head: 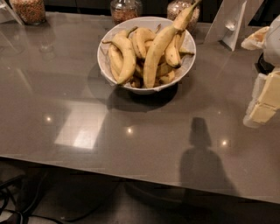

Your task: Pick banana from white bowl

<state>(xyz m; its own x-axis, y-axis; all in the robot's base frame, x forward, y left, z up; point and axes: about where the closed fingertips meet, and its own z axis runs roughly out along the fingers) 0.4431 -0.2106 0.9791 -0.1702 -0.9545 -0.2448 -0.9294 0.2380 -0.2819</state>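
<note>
Banana (159, 46) untouched; tool (264, 105) at right edge

At the right edge, the end effector (264, 104) is blocky cream-white plastic beneath a black collar (262, 66).

white bowl (189, 50): 1
bananas: at least 7, one long banana (155, 54) among them
glass jars (28, 9): 3, far
my gripper (264, 103): 1, right edge

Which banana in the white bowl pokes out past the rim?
The longest, almost straight banana: its tip rises past the far rim of the white bowl, unlike the shorter, curved ones. The end effector hangs at the right edge.
</note>
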